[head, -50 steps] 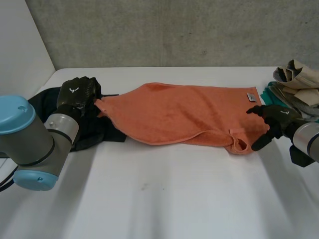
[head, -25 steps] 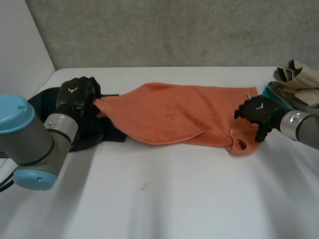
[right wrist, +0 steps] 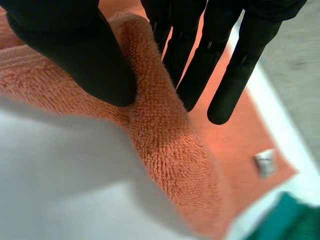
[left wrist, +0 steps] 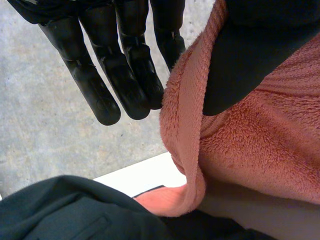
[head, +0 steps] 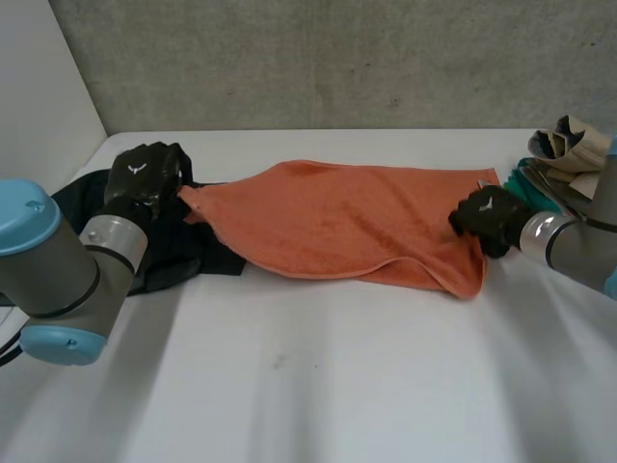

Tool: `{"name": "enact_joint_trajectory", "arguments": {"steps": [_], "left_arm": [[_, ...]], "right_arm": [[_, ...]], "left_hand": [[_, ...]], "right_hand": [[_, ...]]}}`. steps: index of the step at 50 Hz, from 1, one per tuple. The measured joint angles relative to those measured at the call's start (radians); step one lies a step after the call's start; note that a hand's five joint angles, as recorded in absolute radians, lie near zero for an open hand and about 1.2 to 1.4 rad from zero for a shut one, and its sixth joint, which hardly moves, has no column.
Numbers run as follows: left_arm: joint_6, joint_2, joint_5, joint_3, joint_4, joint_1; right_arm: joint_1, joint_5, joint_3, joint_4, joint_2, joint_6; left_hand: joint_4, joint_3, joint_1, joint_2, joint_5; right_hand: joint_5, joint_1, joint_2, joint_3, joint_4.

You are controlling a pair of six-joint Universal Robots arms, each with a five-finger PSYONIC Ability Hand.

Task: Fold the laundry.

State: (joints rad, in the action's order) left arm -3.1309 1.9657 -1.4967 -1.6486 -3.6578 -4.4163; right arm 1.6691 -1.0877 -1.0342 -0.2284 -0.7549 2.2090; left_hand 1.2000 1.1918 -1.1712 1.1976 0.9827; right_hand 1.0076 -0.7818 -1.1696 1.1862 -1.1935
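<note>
Both ends of the orange towel are pinched. The left robot hand clamps a corner between thumb and fingers just above a dark garment, and the right robot hand grips the opposite edge, seemingly a doubled layer. Between them the towel lies on the table. Grasping looks complete; the next move calls for lifting together and laying one end evenly over the other.

I count one orange towel at the centre of the worktop and one dark garment at 9 o'clock. At 3 o'clock I make out one beige cloth and one teal cloth. There are two hands: left hand and right hand.
</note>
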Motion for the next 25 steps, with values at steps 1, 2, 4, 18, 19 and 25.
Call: {"name": "enact_joint_trajectory", "arguments": {"steps": [1,2,4,18,19,25], "left_arm": [[0.000,-0.006,0.000,0.000,0.000,0.000],[0.000,-0.011,0.001,-0.001,0.000,-0.001],[0.000,-0.026,0.001,-0.001,0.001,-0.001],[-0.002,-0.080,0.001,-0.037,0.022,0.000],[-0.004,-0.086,0.001,-0.042,0.029,0.000],[-0.024,-0.177,0.001,-0.083,0.200,-0.020]], "right_arm": [[0.002,-0.010,-0.016,0.033,-0.025,0.032],[0.003,-0.014,-0.027,0.052,-0.042,0.052],[0.004,-0.023,-0.067,0.114,-0.104,0.118],[-0.058,-0.042,-0.208,0.128,-0.205,0.206],[-0.065,-0.043,-0.215,0.118,-0.207,0.204],[-0.142,-0.069,-0.306,-0.028,-0.310,0.159]], "left_hand": [[0.000,0.000,0.000,0.000,0.000],[0.000,0.000,0.000,0.000,0.000],[0.000,0.000,0.000,0.000,0.000],[0.000,0.000,0.000,0.000,0.000],[0.000,0.000,0.000,0.000,0.000],[0.000,0.000,0.000,0.000,0.000]], "right_hand": [[0.002,0.000,0.000,0.000,-0.001],[0.002,0.000,0.000,0.000,-0.002],[0.003,0.000,0.000,0.000,-0.003],[0.005,0.000,0.000,0.000,-0.003],[0.006,0.000,0.000,0.000,-0.003],[0.013,0.000,-0.006,0.000,-0.003]]}}
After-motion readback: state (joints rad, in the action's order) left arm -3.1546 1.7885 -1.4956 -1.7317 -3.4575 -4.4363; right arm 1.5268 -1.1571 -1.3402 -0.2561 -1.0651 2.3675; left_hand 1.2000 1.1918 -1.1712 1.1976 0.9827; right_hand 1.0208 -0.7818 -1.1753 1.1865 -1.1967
